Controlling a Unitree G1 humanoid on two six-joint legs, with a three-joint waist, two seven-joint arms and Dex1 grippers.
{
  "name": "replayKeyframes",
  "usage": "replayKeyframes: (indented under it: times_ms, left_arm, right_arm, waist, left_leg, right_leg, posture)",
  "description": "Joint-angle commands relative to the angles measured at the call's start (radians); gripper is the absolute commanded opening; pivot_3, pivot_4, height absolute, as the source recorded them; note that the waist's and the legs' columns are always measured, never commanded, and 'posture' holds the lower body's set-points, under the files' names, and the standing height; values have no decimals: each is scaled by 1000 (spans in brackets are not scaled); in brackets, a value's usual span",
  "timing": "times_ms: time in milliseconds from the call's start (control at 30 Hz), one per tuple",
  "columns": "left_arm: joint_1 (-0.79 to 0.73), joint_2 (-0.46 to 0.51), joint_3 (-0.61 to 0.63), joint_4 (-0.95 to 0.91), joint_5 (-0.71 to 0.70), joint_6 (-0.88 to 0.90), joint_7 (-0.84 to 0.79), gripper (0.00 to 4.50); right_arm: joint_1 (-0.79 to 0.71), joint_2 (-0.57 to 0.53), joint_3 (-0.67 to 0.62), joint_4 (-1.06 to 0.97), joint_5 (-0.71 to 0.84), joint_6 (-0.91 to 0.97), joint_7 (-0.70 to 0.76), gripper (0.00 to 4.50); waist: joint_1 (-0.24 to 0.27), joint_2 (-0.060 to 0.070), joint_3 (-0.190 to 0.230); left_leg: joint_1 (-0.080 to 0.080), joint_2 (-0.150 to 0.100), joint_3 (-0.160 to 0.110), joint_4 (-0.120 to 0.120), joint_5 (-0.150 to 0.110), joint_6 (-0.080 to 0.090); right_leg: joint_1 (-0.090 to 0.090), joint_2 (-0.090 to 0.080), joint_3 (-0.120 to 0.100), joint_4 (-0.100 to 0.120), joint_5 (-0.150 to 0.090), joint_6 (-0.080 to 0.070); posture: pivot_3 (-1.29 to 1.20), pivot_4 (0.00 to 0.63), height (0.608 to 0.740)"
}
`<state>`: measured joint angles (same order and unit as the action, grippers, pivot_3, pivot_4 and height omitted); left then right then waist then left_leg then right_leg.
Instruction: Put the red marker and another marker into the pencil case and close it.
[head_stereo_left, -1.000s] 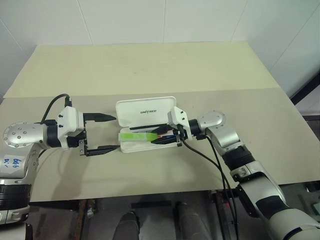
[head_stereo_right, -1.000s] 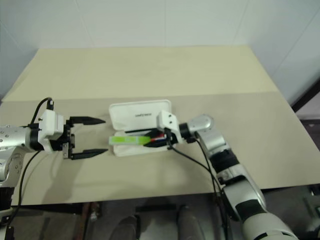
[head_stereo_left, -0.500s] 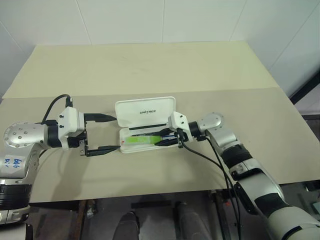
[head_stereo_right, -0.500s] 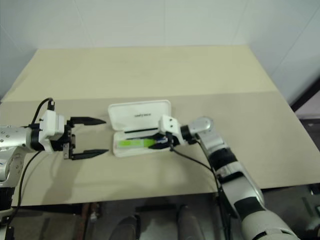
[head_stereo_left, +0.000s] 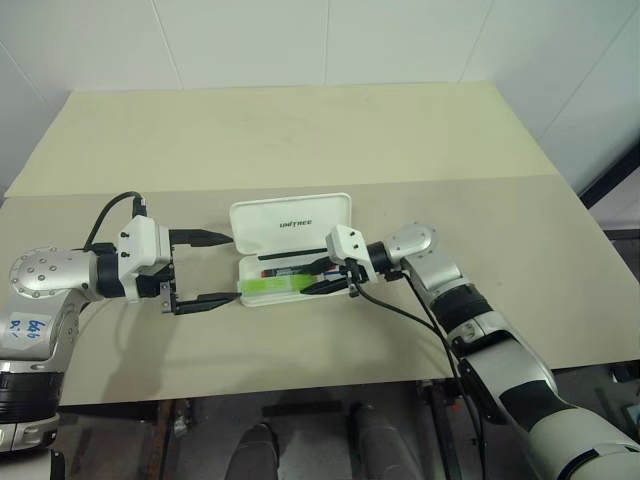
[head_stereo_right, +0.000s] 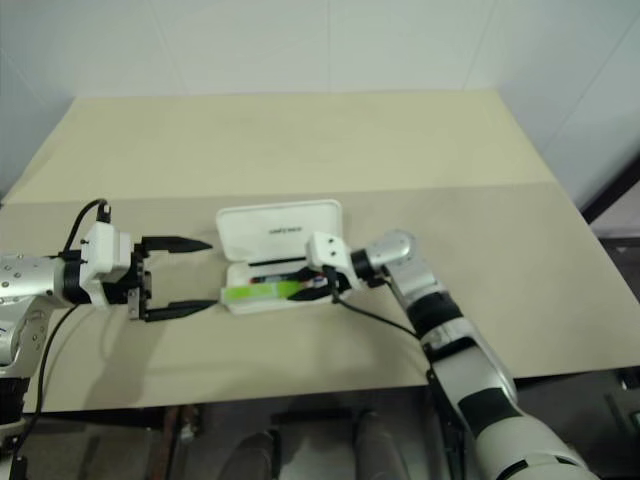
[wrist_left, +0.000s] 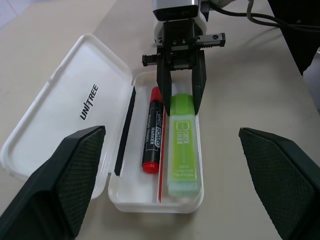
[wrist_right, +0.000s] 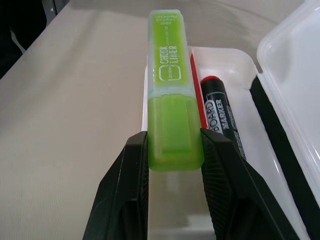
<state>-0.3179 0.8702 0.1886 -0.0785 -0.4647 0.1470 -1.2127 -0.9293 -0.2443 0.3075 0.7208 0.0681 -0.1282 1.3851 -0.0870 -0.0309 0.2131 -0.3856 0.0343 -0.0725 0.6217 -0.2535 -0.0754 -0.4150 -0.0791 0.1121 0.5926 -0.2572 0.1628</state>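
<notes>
1. The right gripper (wrist_left: 181, 62) is clamped on the green highlighter (wrist_left: 183, 145), its two black fingers (wrist_right: 125, 190) pressing the barrel's flat sides near one end. Held that way, the highlighter runs lengthwise along the pencil case (head_stereo_left: 291, 250) so it can fit in the tray.

2. The highlighter is held above the tray along the wall farthest from the hinge, its far end raised over the tray's short wall.

3. The red marker (wrist_left: 153, 130) already lies in the tray, parallel to the highlighter and on its hinge side, with a thin red strip between them.

4. The lid is folded fully back at 12 o'clock of the tray and lies flat with its lettering facing up. By my judgement, release and closing remain.

5. The left gripper (head_stereo_left: 205, 268) is wide open and empty, at 9 o'clock of the case, fingers pointing toward it. The nearer fingertip is almost at the tray's corner, probably waiting to steady the case or fold the lid.

6. The case lies near the middle of a pale beige table (head_stereo_left: 300, 130), nothing else on it. A faint seam crosses the top beyond the case.

7. White panelled walls stand at 12 o'clock behind the table.
</notes>
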Motion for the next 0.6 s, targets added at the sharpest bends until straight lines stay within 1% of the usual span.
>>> replayKeyframes:
  times_ms: [33,67,367,467,500,600]
  left_arm:
    - [0,7,19,-40,-10,1,12,4500]
    - [-1,6,19,-40,-10,2,13,4500]
    - [-8,4,14,-40,-10,3,16,4500]
    - [-8,6,14,-36,-8,0,13,4500]
    - [-8,5,14,-36,-9,1,14,4500]
    - [-11,4,11,-39,-10,5,16,4500]
  right_arm:
    - [-22,6,-12,1,4,-22,7,1847]
    - [-23,7,-14,-1,6,-20,5,2038]
    - [-25,3,-19,8,-3,-38,-6,2038]
    - [-19,-8,-36,-45,26,-4,12,2038]
    - [-18,-18,-41,-72,41,36,26,2038]
    - [-7,-47,-55,-148,67,78,32,2582]
  waist:
    - [0,0,0]
    - [0,0,0]
    - [0,0,0]
    - [0,0,0]
    - [0,0,0]
    - [1,0,0]
  left_leg:
    - [0,0,0,0,0,0]
    - [0,0,0,0,0,0]
    - [0,0,0,0,0,0]
    - [0,0,0,0,0,0]
    - [0,0,0,0,0,0]
    - [0,0,0,0,0,0]
  right_leg:
    - [0,0,0,0,0,0]
    - [0,0,0,0,0,0]
    - [0,0,0,0,0,0]
    - [0,0,0,0,0,0]
    - [0,0,0,0,0,0]
    - [0,0,0,0,0,0]
  posture:
    - [0,150,740]
    - [0,150,740]
    - [0,150,740]
    - [0,150,740]
    - [0,150,740]
    - [0,150,740]
